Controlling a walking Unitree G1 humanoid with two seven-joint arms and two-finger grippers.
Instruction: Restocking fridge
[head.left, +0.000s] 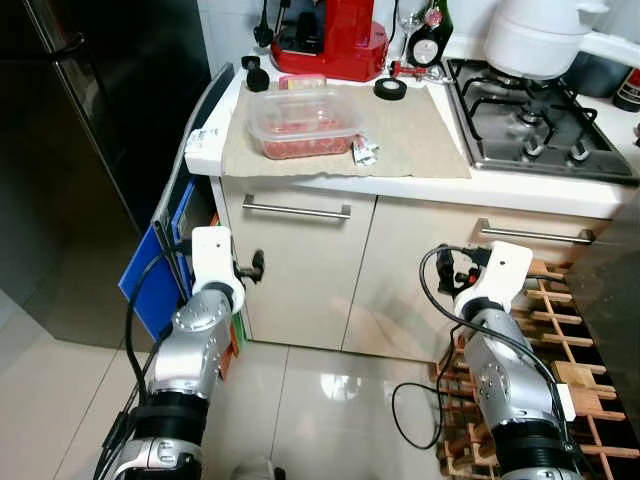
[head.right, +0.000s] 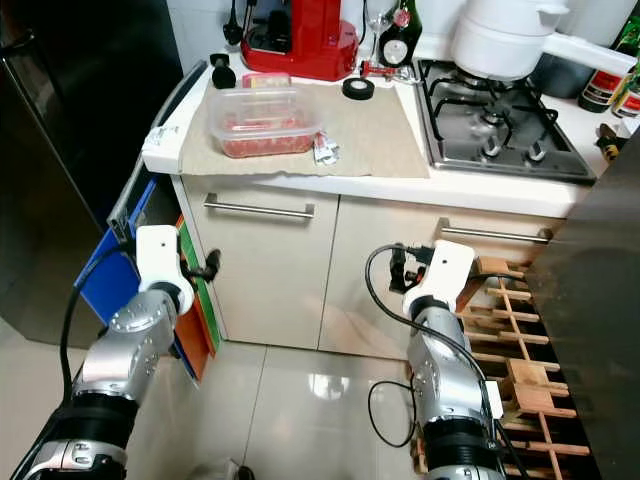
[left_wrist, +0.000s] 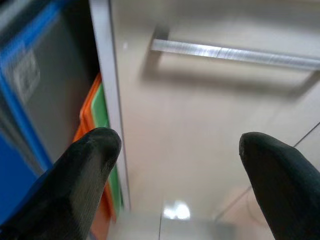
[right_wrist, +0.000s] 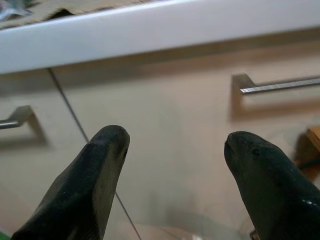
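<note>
A clear lidded tub (head.left: 304, 122) of pink food lies on the cloth (head.left: 400, 140) near the counter's (head.left: 560, 195) left edge, long axis parallel to the front edge. The left gripper (left_wrist: 180, 165) and right gripper (right_wrist: 172, 165) hang open and empty before the cabinet doors (head.left: 300, 270). The left wrist view shows orange and green boards (left_wrist: 97, 130) beside the cabinet.

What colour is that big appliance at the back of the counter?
Bright red appliance; the left eye view shows it best.
</note>
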